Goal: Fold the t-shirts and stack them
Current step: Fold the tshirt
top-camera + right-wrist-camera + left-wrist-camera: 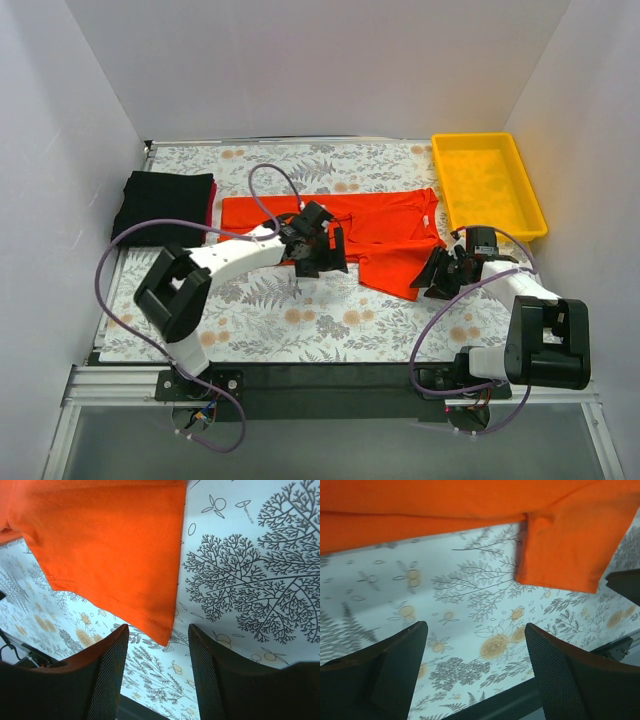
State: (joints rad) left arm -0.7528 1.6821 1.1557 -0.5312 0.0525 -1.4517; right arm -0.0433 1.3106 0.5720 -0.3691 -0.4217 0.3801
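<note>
Top external shows my left gripper (325, 260) wide open at the edge of the orange t-shirt (385, 228) (nothing held). My right gripper (433, 282) is open too, by a sleeve corner.

Orange t-shirt (370, 225) spread flat, black folded t-shirt (160, 200) leftward

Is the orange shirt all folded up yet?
Not yet. The orange shirt lies stretched long across the table, one sleeve sticking out.

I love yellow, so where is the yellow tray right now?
In the top view, the yellow tray sits at the far right corner of the table, just right of the orange shirt and beyond the right pincer.
</note>
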